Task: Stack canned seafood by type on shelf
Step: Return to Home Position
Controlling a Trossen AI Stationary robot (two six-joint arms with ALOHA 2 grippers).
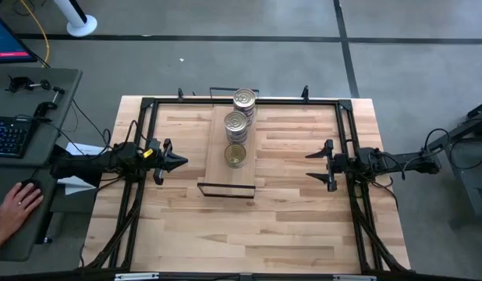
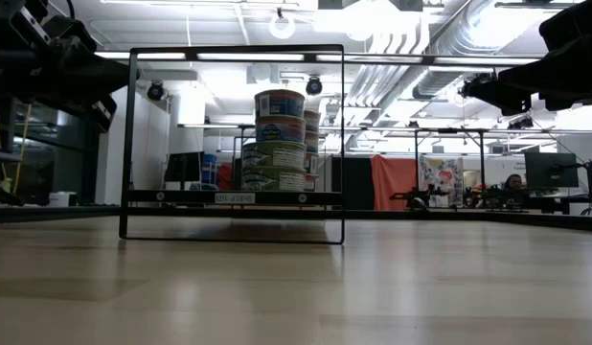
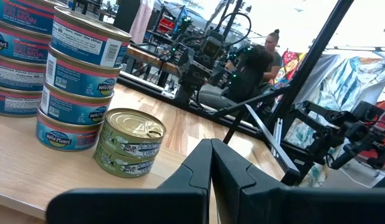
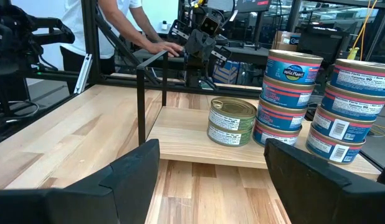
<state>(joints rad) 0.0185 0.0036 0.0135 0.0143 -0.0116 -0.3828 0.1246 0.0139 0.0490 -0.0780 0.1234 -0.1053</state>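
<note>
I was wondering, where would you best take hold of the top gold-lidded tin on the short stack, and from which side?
Probably by its curved side wall, coming down from above and closing from left and right. The top gold-lidded tin lies flat, lid up; the taller blue stack crowds its far side, while its left and right flanks stand free.

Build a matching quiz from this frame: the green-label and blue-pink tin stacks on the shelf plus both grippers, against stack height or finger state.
Column A
1. green-label stack
2. blue-pink stack
3. left gripper
4. right gripper

Column B
a. open
b. four tins high
c. shut
d. two tins high

Pairs: 1-d, 2-b, 3-c, 4-a
</note>
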